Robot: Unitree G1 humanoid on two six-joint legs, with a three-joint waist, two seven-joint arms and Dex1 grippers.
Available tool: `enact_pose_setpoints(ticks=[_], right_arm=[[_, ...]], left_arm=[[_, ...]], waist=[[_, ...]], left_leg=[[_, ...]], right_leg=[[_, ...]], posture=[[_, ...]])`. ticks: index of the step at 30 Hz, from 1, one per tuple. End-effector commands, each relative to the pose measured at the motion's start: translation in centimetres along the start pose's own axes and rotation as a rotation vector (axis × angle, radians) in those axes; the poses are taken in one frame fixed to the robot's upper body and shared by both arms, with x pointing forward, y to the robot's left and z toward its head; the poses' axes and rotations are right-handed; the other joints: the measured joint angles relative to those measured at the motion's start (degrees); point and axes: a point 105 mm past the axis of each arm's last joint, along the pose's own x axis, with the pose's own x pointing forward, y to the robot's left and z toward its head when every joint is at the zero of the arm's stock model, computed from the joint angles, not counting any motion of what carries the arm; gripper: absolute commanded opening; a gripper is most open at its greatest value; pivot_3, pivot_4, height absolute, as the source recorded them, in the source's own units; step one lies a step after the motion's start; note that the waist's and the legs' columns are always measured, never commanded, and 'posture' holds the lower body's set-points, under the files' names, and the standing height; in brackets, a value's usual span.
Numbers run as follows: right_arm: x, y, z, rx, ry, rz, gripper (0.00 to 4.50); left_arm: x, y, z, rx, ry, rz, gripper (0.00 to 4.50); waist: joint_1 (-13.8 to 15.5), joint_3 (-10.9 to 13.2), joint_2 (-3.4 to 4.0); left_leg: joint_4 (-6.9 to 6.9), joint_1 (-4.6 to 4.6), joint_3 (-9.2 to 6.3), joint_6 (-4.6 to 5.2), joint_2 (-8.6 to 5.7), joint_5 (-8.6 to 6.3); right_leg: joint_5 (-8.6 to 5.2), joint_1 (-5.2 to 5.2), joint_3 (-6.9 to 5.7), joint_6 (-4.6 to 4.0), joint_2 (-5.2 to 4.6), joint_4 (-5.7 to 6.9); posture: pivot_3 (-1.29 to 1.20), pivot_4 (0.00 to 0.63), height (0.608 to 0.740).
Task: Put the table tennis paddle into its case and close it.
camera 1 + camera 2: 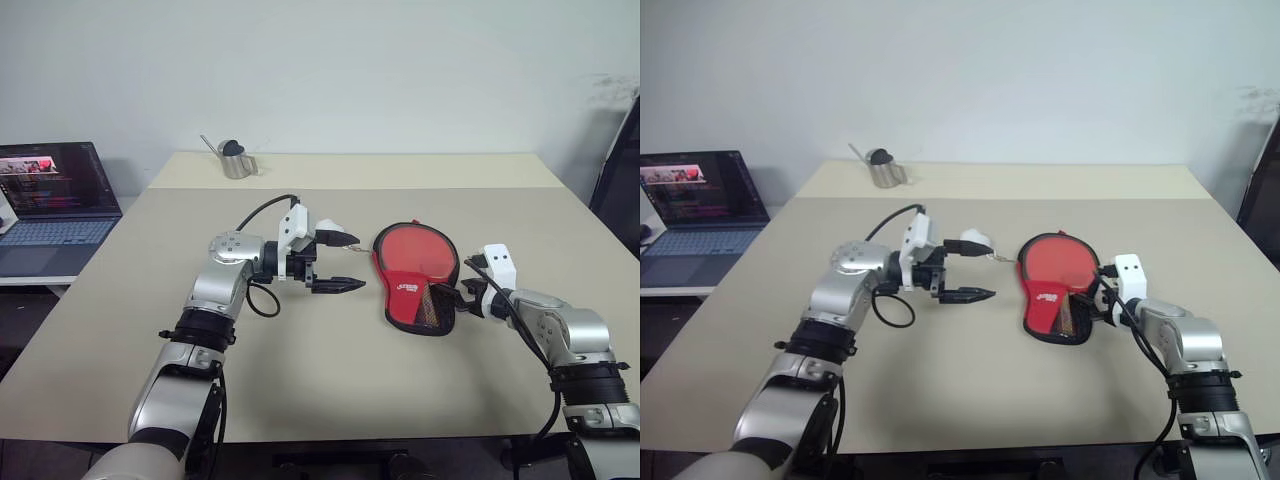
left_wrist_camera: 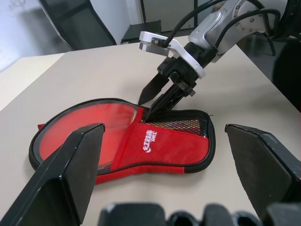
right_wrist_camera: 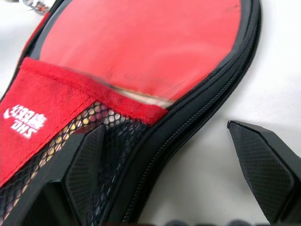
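Between your two grippers lay one case (image 1: 415, 278) on the table (image 1: 330, 370), flat, with one table tennis paddle (image 3: 141, 47) inside it. Count: one case, one paddle, two grippers, one laptop (image 1: 52, 205), one small metal pot (image 1: 236, 160).

Case looked paddle-shaped, red face up, black zip edge running round it, white logo on the red flap, black mesh pocket at the narrow end. Paddle's red rubber face showed in the round part, above the flap edge; its handle end sat under the flap and mesh, so you couldn't tell more of it.

Your left gripper (image 1: 335, 262) hung released, jaws wide, just beside the case's round end, apart from it. Your right gripper (image 2: 157, 96) was at the narrow end, also released, jaws spread: one finger (image 3: 87, 169) over the mesh pocket, the other (image 3: 263, 165) off the case's edge over bare table. Whether that finger touched the mesh, you couldn't tell.
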Motion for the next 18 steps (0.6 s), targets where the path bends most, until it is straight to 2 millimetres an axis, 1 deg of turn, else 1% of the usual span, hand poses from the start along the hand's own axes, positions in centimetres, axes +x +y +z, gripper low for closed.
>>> enact_pose_setpoints(ticks=[1, 2, 5, 9, 13, 16, 18], right_arm=[[0.5, 1.8, -1.2, 0.009, 0.05, 0.074, 4.47], [0.5, 1.8, -1.3, 0.011, 0.053, 0.073, 4.47], [0.8, 1.9, -1.4, 0.022, 0.055, 0.062, 3.9], [1.0, 2.0, -1.5, 0.047, 0.048, 0.059, 2.59], [1.0, 2.3, -1.6, 0.062, 0.046, 0.063, 1.3], [0.9, 2.5, -1.4, 0.089, 0.036, 0.073, 0.48], [0.9, 2.7, -1.3, 0.111, 0.031, 0.083, 0.01]], left_arm=[[-0.1, 0.3, 1.6, 0.067, -0.021, 0.004, 4.5], [-0.1, 0.3, 1.6, 0.067, -0.021, 0.004, 4.5], [-0.3, 0.2, 1.4, 0.064, -0.012, 0.003, 4.5], [-1.0, 0.2, 0.5, 0.059, 0.026, 0.006, 4.5], [-1.3, 0.2, 0.3, 0.047, 0.033, 0.004, 4.5], [-1.7, -0.1, -0.1, 0.024, 0.042, -0.009, 4.5], [-2.1, -0.4, -0.5, 0.007, 0.056, -0.024, 4.5]], waist=[[-0.04, 0.0, 0.0], [-0.07, 0.0, 0.0], [-0.28, -0.01, 0.02], [-0.65, -0.02, 0.03], [-0.71, -0.03, 0.03], [-0.75, -0.04, 0.03], [-0.81, -0.04, 0.04]], left_leg=[[0.0, 0.0, 0.0, 0.0, 0.0, 0.0], [0.0, 0.0, -0.01, 0.0, 0.0, 0.0], [0.0, 0.02, -0.02, 0.0, 0.01, 0.0], [0.0, 0.06, -0.06, 0.0, 0.01, 0.0], [0.02, 0.07, -0.07, 0.02, 0.01, 0.01], [0.03, 0.08, -0.07, 0.03, 0.01, 0.02], [0.02, 0.1, -0.07, 0.03, 0.01, 0.02]], right_leg=[[0.0, 0.0, 0.0, 0.0, 0.0, 0.0], [0.0, 0.0, 0.0, 0.0, 0.01, 0.0], [0.0, 0.01, 0.0, 0.0, 0.03, 0.02], [0.02, 0.02, 0.0, -0.02, 0.05, 0.05], [0.03, 0.04, 0.0, -0.04, 0.05, 0.06], [0.03, 0.07, 0.0, -0.07, 0.05, 0.06], [0.04, 0.07, 0.01, -0.06, 0.05, 0.07]], posture=[[0.0, 0.15, 0.74], [0.0, 0.15, 0.74], [0.0, 0.15, 0.74], [0.0, 0.15, 0.74], [0.0, 0.15, 0.74], [0.0, 0.15, 0.74], [0.0, 0.15, 0.74]])
